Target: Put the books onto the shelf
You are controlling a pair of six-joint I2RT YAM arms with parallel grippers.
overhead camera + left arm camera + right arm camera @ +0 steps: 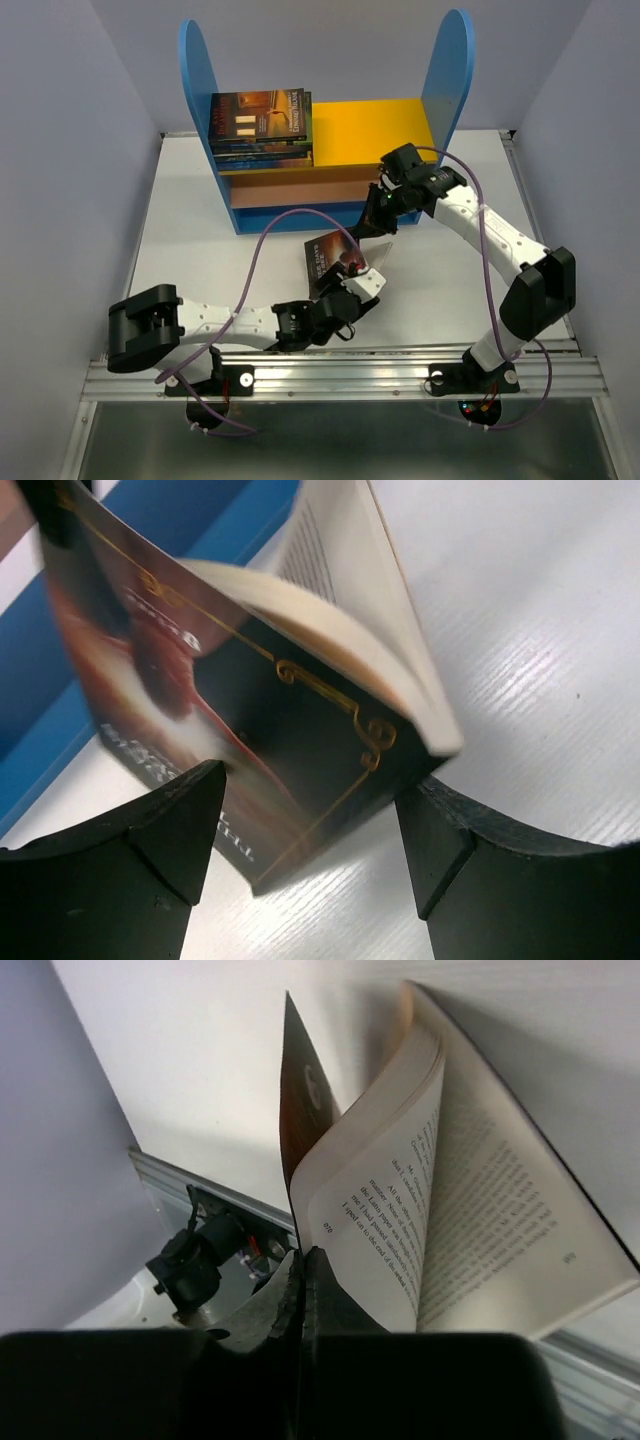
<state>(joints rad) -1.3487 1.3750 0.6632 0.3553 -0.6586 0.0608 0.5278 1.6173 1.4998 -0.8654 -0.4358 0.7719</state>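
Paperback [335, 255], dark glossy cover with gold scrollwork, sits between the two arms, near the shelf front. Can't tell if its low corner rests on the white table [200, 220].

Right claw [303, 1270]: fully closed, pinching a thin edge of it, either cover or a few leaves, can't tell which. The rest of the page block fans open beside it.

Left claw [310, 795]: jaws wide, straddling the lower corner. One finger looks to be touching the cover and the other is just beside the corner. No firm hold that I can see.

My read of the step: left takes a proper grip so right can let go. To do it well:
- close across the full thickness, both covers and all pages, near the spine
- get the book squeezed flat before right opens
- catch only one cover and it flops open again

Around: small shelf unit [200, 80] with two round-topped blue side panels and a yellow top board. Stacked books [262, 128] lie flat at the left end of that board, against the left panel, with yellow showing to their right.

In the way: the right arm's wrist sits between the held book and the shelf, so it probably has to back off first. Purple cable [260, 250] loops over the table near the blue base, a possible snag.
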